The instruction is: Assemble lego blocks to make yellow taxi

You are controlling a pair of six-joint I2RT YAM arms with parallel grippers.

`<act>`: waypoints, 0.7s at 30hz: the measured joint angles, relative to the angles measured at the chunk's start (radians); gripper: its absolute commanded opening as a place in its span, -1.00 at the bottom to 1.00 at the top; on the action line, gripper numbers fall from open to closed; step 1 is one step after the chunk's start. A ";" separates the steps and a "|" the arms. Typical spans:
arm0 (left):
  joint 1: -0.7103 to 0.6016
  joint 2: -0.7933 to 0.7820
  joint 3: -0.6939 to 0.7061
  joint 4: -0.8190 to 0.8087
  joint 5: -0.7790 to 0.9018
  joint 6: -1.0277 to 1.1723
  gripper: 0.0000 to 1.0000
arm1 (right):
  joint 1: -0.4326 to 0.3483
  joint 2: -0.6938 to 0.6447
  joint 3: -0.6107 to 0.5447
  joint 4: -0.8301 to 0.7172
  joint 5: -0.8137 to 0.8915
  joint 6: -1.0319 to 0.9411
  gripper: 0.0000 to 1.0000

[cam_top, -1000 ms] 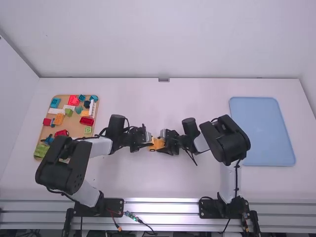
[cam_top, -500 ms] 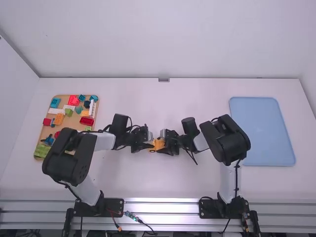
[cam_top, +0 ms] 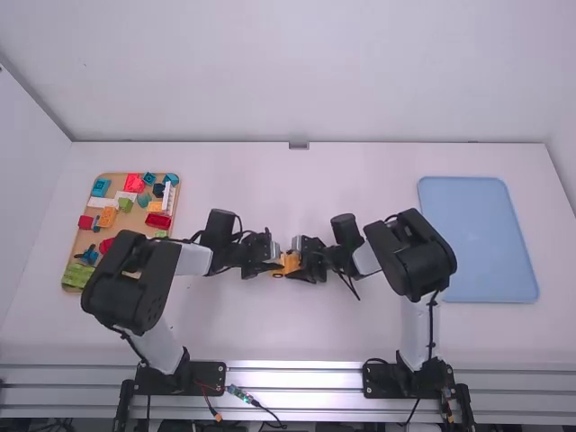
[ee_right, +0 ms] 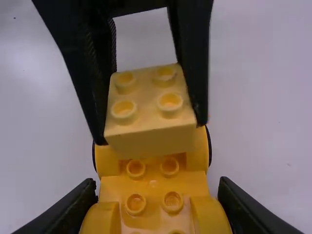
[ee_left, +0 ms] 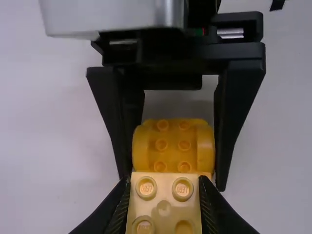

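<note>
"Where is the taxi?"

"Between the two grippers, near the middle of the white table (cam_top: 225,328). The yellow wheeled base (cam_top: 290,263) sits in the right gripper (cam_top: 301,259)."

"Held how?"

"Its fingers are spread to the base's width, one on each side, closed against it. The studs show on top, between rounded yellow fenders (ee_right: 208,214)."

"And the left gripper (cam_top: 273,262)?"

"That one pinches a pale yellow two-by-two block (ee_left: 164,207), jaws parted only by the block's width. The right wrist view has the block over the end of the base away from the right gripper. Whether the two touch, I can't tell."

"Anything else out?"

"A tan tray (cam_top: 135,230) on the left with loose colored blocks (cam_top: 106,217) on it, and a blue tray (cam_top: 477,238) over on the right."
</note>
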 measured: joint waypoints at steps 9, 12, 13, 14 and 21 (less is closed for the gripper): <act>0.000 0.016 0.004 -0.005 0.008 0.000 -0.97 | 0.000 0.000 0.000 0.001 0.000 -0.002 -0.06; -0.003 0.019 0.004 0.002 0.011 0.000 -0.97 | 0.000 0.000 -0.001 0.008 0.001 -0.002 -0.06; -0.003 0.019 0.004 0.004 0.011 0.000 -0.97 | 0.000 0.000 -0.002 0.011 0.002 -0.002 -0.06; -0.004 0.019 0.004 0.004 0.012 0.000 -0.97 | 0.000 0.000 -0.003 0.014 0.002 -0.001 -0.06; -0.006 0.043 0.012 0.009 0.005 0.004 -0.97 | 0.000 0.000 -0.010 0.023 -0.002 0.002 -0.06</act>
